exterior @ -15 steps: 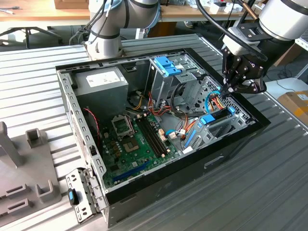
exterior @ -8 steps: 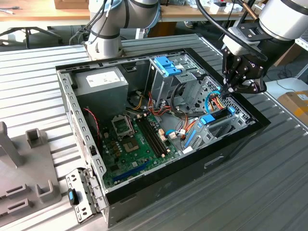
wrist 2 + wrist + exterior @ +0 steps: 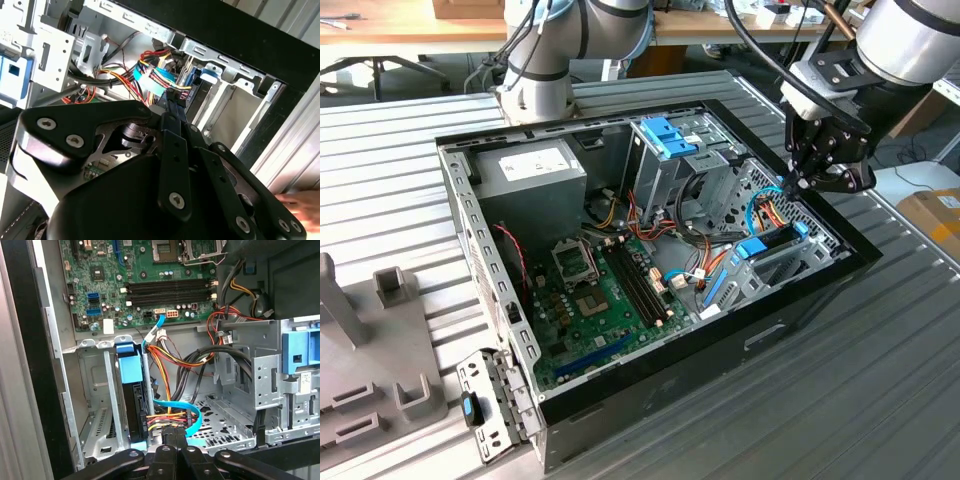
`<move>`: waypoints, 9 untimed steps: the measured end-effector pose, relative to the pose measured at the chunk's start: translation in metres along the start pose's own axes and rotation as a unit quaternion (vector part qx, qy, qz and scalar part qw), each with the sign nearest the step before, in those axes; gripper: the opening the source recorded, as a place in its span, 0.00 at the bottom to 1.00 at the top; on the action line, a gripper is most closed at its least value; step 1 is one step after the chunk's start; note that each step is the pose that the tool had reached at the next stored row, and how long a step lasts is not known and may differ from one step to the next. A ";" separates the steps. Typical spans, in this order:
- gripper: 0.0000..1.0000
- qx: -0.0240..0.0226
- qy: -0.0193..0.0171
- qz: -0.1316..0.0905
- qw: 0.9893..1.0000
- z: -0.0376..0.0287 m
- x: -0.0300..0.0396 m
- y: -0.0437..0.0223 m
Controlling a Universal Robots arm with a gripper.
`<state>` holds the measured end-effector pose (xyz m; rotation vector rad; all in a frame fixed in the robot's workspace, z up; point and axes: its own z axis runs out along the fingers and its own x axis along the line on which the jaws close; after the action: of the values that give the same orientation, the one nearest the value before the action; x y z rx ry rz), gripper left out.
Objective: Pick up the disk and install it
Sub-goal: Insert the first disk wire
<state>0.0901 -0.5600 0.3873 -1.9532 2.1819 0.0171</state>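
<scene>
Robotics lab — open PC case [image 3: 650,250] on ribbed bench [image 3: 880,380].

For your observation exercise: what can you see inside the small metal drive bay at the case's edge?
The disk stands on edge in the bay, its light-blue bracket showing, with coloured cables plugged in by the pincer. Its label is hidden.

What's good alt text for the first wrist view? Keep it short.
The gripper hangs over an open computer case, right above the disk, which stands on edge in a metal bay with its light-blue bracket on top. Red, yellow and blue cables bunch beside the disk, the green motherboard lies beyond, and a drive cage with blue tabs stands alongside.
</scene>
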 end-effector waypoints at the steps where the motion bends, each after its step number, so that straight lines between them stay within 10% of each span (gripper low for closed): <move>1: 0.11 0.001 -0.001 0.000 1.000 -0.0001 0.0006 0.0008; 9: 0.11 0.008 -0.007 0.000 1.000 -0.0047 0.0192 0.0123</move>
<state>0.0754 -0.5780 0.3871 -1.9398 2.1663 0.0133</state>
